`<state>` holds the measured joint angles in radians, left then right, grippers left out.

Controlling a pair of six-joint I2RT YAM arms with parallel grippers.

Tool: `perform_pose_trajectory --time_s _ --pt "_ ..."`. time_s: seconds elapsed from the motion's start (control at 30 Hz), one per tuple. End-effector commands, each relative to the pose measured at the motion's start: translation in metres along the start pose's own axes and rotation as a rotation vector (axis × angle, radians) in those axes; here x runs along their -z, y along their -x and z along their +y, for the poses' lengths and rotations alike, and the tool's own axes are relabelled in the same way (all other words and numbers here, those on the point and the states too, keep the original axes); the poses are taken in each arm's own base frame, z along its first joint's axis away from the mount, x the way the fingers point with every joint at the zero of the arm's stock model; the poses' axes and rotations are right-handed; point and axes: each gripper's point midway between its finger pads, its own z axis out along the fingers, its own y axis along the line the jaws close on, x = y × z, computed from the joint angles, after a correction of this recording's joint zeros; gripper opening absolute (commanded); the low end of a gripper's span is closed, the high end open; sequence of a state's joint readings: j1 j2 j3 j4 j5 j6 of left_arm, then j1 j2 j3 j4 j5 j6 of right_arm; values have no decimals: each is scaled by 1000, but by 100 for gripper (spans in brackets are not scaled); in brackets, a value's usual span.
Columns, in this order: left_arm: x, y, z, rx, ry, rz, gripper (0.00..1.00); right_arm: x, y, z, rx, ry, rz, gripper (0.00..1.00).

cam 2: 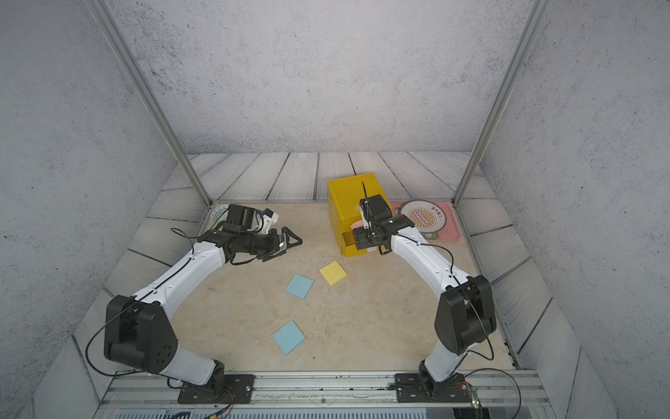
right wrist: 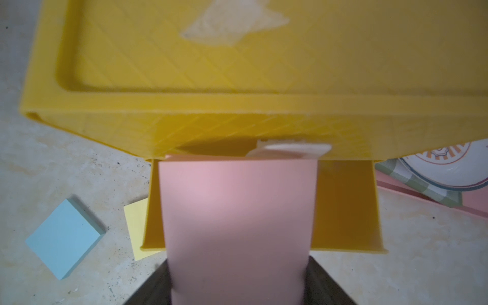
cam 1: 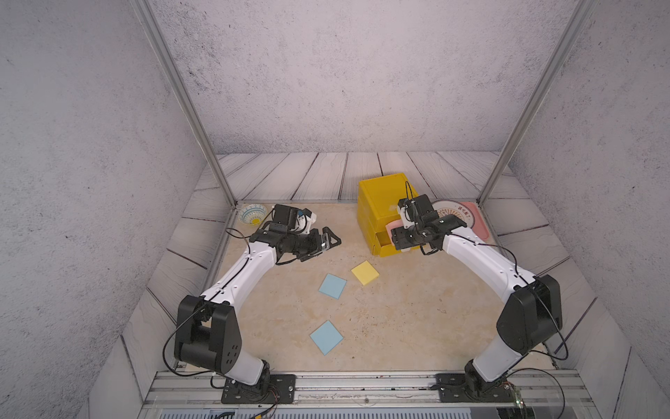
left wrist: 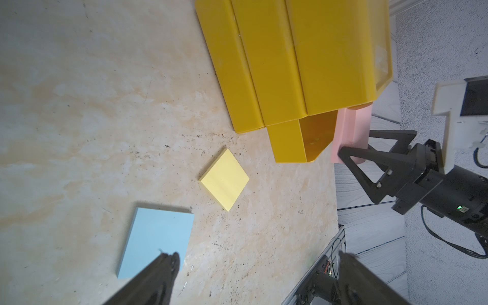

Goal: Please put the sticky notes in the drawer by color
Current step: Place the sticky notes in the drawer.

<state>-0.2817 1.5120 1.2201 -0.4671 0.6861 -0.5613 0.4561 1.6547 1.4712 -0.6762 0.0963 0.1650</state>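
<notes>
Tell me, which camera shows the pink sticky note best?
The right wrist view: the pink sticky note fills its middle, face-on, above the open drawer. The left wrist view shows it from the side; both top views show only a sliver.

The bright yellow cube-shaped plastic drawer box (cam 1: 377, 203) has smooth, faintly glossy walls. The right wrist view shows a fine moulded diamond texture and a dull whitish patch on its top. The pink square paper sticky-note pad (right wrist: 237, 211), the yellow square paper pad (cam 1: 365, 272), the farther light blue paper pad (cam 1: 333, 286) and the nearer light blue paper pad (cam 1: 326, 337) are all matt and smooth.

The beige marbled tabletop (cam 1: 398, 319) looks like matt stone, speckled with dark grit. The grey walls (cam 1: 326, 72) look rough, like plaster, and the pale plank panels (cam 1: 319, 174) carry a wood-grain pattern. The silver frame post (cam 1: 186, 105) is brushed metal.

The white arm shell (cam 1: 250, 268) is glossy plastic. The round patterned plate (cam 2: 422, 216) is glazed and shiny, and it lies on a woven green checked cloth (right wrist: 422, 190).
</notes>
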Motion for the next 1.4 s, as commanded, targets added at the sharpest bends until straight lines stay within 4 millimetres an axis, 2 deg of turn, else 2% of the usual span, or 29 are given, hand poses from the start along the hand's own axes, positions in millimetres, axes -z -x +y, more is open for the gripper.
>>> perform_pose_trajectory --time_s 0.0,0.27,0.5,0.6,0.83,1.17,1.37 --pt "5 4 -7 -13 -22 -7 99 -7 6 -1 -4 -7 -30 78" --pt "8 4 -8 -21 -18 -5 99 -18 15 -6 31 -38 -50 80" --pt "7 2 -7 -16 -19 2 99 -15 28 -11 17 -63 -166 78" --pt "6 0 -6 -12 -18 6 99 -14 30 -9 10 -52 -197 70" --pt "7 0 -7 -12 -19 4 100 -4 37 -12 -21 -52 -310 72" --pt "9 -1 -8 -13 -16 4 100 -6 54 -14 -22 -73 -346 72" --pt "10 -3 -6 -20 -4 5 100 -19 36 -13 -25 -70 -275 83"
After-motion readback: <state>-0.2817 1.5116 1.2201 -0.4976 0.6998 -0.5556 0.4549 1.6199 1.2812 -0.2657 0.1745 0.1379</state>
